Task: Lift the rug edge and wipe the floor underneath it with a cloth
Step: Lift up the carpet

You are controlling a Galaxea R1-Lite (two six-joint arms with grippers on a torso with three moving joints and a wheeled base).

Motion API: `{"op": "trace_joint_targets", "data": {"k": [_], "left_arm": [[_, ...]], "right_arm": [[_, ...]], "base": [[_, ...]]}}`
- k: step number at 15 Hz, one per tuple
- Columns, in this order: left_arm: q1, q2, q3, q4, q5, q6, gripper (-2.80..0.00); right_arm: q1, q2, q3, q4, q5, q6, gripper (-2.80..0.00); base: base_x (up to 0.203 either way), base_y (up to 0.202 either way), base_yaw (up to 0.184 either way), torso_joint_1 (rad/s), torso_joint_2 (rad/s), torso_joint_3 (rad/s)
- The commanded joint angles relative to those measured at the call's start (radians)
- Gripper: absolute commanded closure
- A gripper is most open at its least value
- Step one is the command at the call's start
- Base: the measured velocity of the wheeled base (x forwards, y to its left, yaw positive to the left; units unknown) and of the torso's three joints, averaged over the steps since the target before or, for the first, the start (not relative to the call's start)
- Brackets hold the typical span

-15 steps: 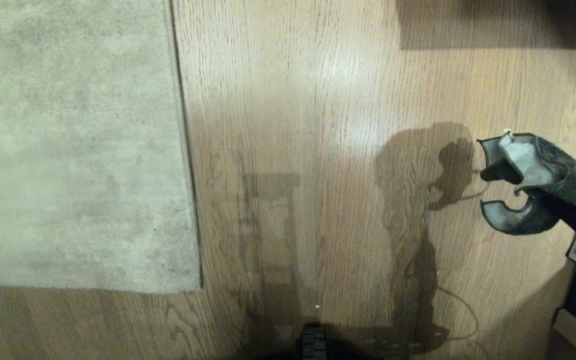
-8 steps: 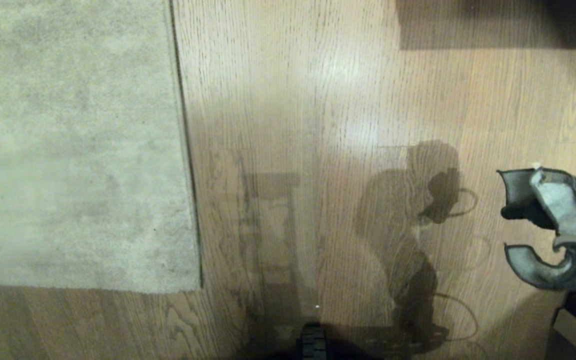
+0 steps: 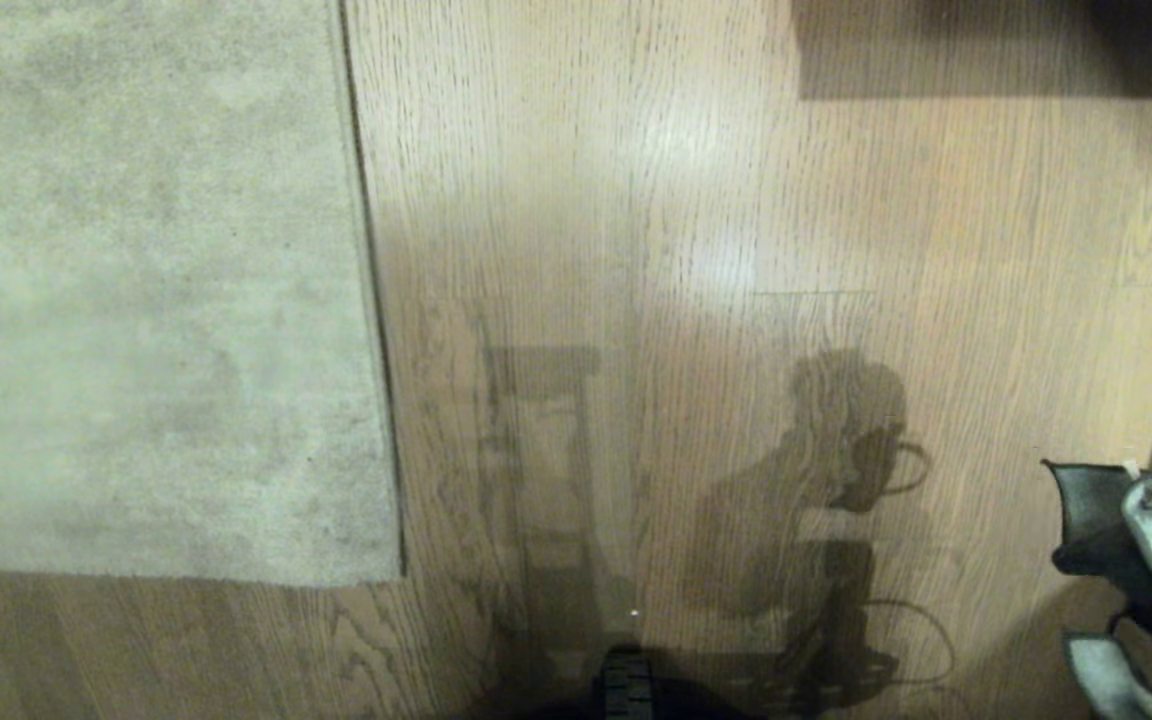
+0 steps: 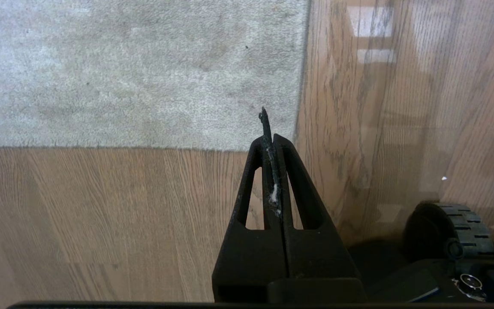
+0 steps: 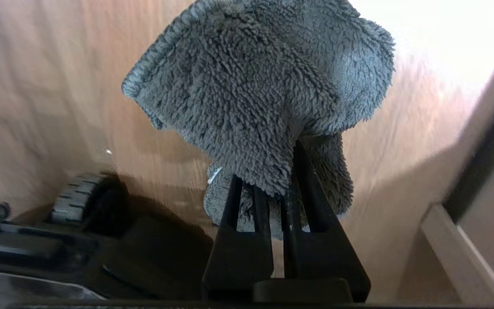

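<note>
The pale grey-beige rug (image 3: pixel 136 300) lies flat at the left of the head view, its straight rug edge (image 3: pixel 373 300) running down to a corner (image 3: pixel 398 575). Light brown plank floor (image 3: pixel 686 200) fills the remainder. At the near right corner the cloth (image 3: pixel 1151 545) hangs above the floor, dark on one face and pale on the other. My right gripper (image 5: pixel 278 174) is shut on the fluffy grey cloth (image 5: pixel 255 86), well away from the rug. In the left wrist view my left gripper (image 4: pixel 270 139) is shut and empty, hovering near the rug (image 4: pixel 135 73) corner over the floor (image 4: pixel 101 214).
My base and a wheel (image 4: pixel 448 227) sit close under both arms, the wheel (image 5: pixel 75 197) also showing in the right wrist view. A pale baseboard and dark furniture edge (image 5: pixel 457 253) stand at the right. A dark shadowed object (image 3: pixel 996 45) is at the far right.
My right gripper has carried the cloth down and right in the head view, toward my base. The rug and the left gripper have not moved.
</note>
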Motion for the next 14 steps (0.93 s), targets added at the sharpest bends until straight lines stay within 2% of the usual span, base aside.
{"op": "trace_joint_targets", "data": {"k": [1,3,6,9,14], "left_arm": [[0.0,0.0,0.0,-0.001,-0.001,0.0,0.0],[0.0,0.0,0.0,-0.001,-0.001,0.0,0.0],[0.0,0.0,0.0,-0.001,0.0,0.0,0.0],[0.0,0.0,0.0,-0.001,0.0,0.0,0.0],[0.001,0.0,0.0,-0.001,0.0,0.0,0.0]], "right_arm": [[0.0,-0.035,0.075,-0.045,-0.03,-0.001,0.0],[0.0,-0.035,0.156,-0.117,-0.074,0.0,0.0],[0.0,-0.035,0.159,-0.064,-0.121,0.023,0.0],[0.0,-0.035,0.159,0.06,-0.185,0.032,0.0],[0.0,-0.035,0.159,0.045,-0.185,0.074,0.0]], "base": [[0.0,0.0,0.0,0.0,0.0,0.0],[0.0,0.0,0.0,0.0,0.0,0.0],[0.0,0.0,0.0,0.0,0.0,0.0],[0.0,0.0,0.0,0.0,0.0,0.0],[0.0,0.0,0.0,0.0,0.0,0.0]]}}
